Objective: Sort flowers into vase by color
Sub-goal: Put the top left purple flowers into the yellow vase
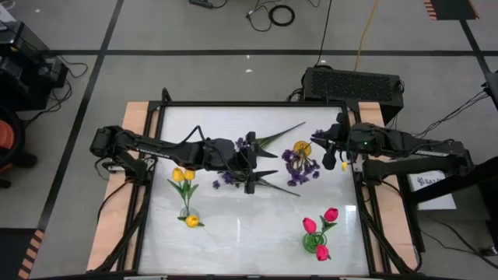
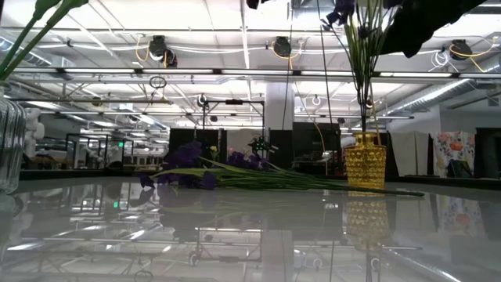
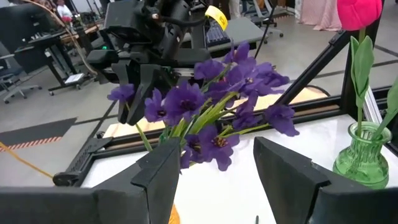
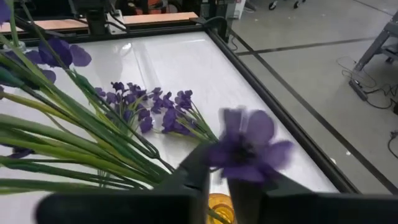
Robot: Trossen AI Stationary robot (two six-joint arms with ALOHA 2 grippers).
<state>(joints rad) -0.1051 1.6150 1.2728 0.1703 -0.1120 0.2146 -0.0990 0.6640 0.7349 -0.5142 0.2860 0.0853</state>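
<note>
Right hand (image 1: 330,159) grips a purple sprig (image 4: 249,149) over the yellow vase (image 2: 365,160); left hand (image 1: 250,173) is half open, empty.

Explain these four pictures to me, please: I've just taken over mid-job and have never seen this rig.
Two dark robot arms work over a white table. The high view looks straight down; the low view looks level across the tabletop; each wrist view looks past that arm's own fingers. The left gripper is open at mid-table, by purple sprigs lying flat. The right gripper is beside the yellow vase, which already holds purple flowers; its fingers look nearly closed around a purple stem, though I can't confirm a grip. Yellow tulips stand in a clear vase and pink tulips in a green vase.
</note>
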